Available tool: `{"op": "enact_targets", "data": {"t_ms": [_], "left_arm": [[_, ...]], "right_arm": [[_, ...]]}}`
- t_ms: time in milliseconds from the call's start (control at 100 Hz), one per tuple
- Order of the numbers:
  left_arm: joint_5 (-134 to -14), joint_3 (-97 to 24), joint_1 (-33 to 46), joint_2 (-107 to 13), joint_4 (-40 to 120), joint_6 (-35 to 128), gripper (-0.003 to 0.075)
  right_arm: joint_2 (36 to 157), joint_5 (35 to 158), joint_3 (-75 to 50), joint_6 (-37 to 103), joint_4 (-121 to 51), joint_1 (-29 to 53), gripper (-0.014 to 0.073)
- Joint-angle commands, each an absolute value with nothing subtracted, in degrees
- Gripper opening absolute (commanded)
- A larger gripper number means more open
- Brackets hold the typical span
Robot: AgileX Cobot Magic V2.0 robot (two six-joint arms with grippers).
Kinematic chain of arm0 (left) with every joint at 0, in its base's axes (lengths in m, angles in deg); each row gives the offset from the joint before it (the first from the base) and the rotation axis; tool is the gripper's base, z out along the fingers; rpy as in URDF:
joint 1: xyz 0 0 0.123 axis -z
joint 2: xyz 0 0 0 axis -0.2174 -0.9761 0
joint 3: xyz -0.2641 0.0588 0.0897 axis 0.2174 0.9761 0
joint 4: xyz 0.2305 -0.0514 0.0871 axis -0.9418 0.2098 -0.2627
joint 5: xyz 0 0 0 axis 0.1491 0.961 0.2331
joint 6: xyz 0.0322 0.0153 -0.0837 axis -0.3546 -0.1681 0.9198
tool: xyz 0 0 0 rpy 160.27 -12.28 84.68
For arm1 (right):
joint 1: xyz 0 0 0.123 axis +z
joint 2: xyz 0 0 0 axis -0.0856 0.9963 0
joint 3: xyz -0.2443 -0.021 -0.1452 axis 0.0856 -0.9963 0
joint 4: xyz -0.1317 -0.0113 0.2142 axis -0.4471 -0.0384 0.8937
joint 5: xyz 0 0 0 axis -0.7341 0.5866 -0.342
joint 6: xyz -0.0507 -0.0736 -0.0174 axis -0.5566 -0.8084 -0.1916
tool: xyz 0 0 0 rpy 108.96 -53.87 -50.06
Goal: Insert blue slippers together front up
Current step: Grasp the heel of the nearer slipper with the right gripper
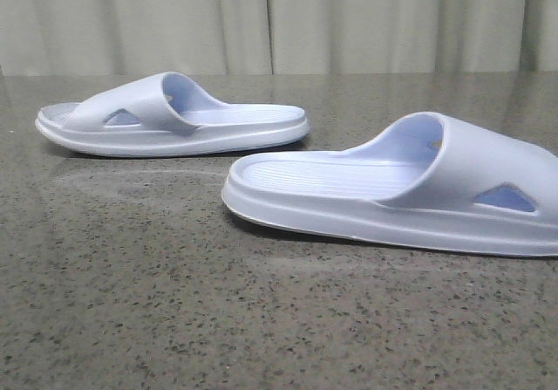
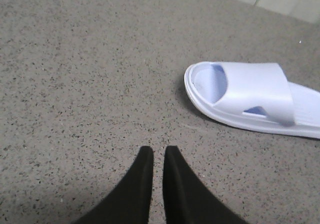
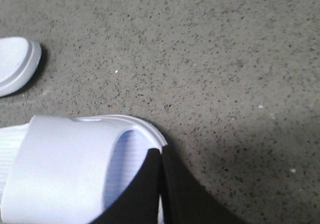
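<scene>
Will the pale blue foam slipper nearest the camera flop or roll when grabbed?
Probably not: the pale blue foam slipper has a thick moulded sole, so it likely stays fairly stiff. It lies flat on the speckled table, so rolling seems unlikely. It is probably light.

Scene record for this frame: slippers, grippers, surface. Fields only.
left slipper: flat on sole, farther back, toe to the left
right slipper: flat on sole, nearer, toe to the right
contact: apart, not nested
left gripper: shut, empty, over bare table
right gripper: shut, above right slipper's toe end
</scene>
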State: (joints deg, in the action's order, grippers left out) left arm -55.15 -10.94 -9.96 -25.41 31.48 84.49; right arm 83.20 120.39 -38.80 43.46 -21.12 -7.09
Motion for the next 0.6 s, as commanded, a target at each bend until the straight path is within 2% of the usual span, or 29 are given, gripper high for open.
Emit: {"op": "enact_targets", "data": {"t_ms": [0, 70, 140, 240, 310, 390, 450, 590], "left_arm": [[-56.3, -14.6, -9.6, -28.2, 34.6, 80.6, 0.0017], [-55.6, -15.2, -9.6, -29.8, 40.5, 75.0, 0.0031], [-55.1, -15.3, -9.6, -31.4, 47.8, 68.8, 0.0078], [-53.7, -15.3, -9.6, -34.2, 55.4, 61.9, 0.0194], [-52.4, -15.3, -9.6, -36.0, 58.5, 59.4, 0.0283], [-51.3, -15.3, -9.6, -38.2, 60.8, 57.4, 0.0371], [-50.5, -15.3, -9.6, -39.2, 61.8, 56.5, 0.0404], [-49.1, -15.3, -9.6, -40.2, 65.9, 53.0, 0.0410]], "right_arm": [[84.0, 122.4, -35.1, 40.4, -20.8, -7.0, -0.0069], [84.0, 124.0, -34.8, 39.9, -20.4, -7.0, -0.0015], [84.0, 125.5, -34.8, 39.0, -19.9, -7.0, 0.0087], [84.2, 126.7, -34.8, 38.8, -19.9, -7.0, 0.0283], [84.6, 127.6, -34.8, 38.8, -19.9, -7.0, 0.0369], [85.6, 128.1, -34.8, 38.5, -20.2, -7.0, 0.0376], [86.5, 128.0, -34.8, 38.1, -20.4, -7.1, 0.0372], [89.4, 127.8, -34.8, 37.6, -20.4, -7.1, 0.0372]]}}
